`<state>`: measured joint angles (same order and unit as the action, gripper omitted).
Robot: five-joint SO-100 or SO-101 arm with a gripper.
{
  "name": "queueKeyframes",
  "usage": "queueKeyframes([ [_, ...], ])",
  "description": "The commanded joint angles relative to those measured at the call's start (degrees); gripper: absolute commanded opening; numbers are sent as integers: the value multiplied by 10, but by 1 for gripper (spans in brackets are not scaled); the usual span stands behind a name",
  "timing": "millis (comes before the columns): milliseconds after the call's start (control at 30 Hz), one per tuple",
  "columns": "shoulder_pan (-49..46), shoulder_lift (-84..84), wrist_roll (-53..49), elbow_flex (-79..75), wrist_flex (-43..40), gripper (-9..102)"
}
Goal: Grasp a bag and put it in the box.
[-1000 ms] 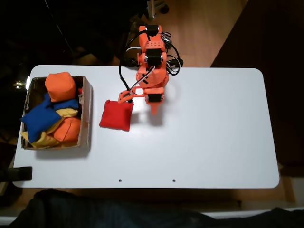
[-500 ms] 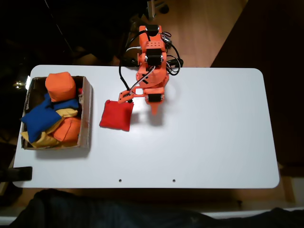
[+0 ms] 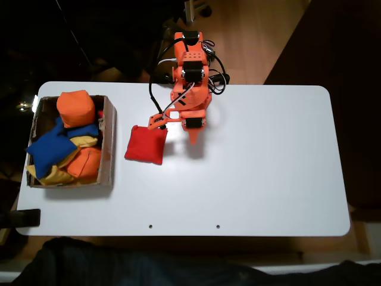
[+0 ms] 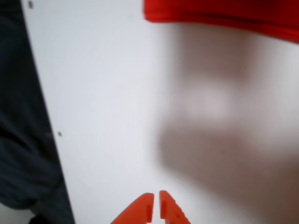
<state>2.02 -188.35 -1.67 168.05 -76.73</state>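
The red bag (image 3: pixel 146 144) lies flat on the white table, just right of the box (image 3: pixel 108 156) in the fixed view. The brown cardboard box holds orange, blue and yellow beanbags. My orange gripper (image 3: pixel 193 139) points down at the table a little right of the bag's right edge, apart from it, and is shut with nothing in it. In the wrist view the two fingertips of the gripper (image 4: pixel 155 207) stand together at the bottom edge over bare table. The bag (image 4: pixel 224 14) shows there as a red strip along the top.
The arm's base (image 3: pixel 190 53) stands at the table's far edge. The white table (image 3: pixel 268 167) stretches bare to the right and front of the gripper. A dark cloth (image 3: pixel 119 262) lies along the near edge.
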Motion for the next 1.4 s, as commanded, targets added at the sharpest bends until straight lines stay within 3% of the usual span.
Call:
queueKeyframes([
  [0,-4,14,0,-3,20,0],
  [600,-8,90,2,-73,69,0],
  [1367,6,298,17,-269,65,0],
])
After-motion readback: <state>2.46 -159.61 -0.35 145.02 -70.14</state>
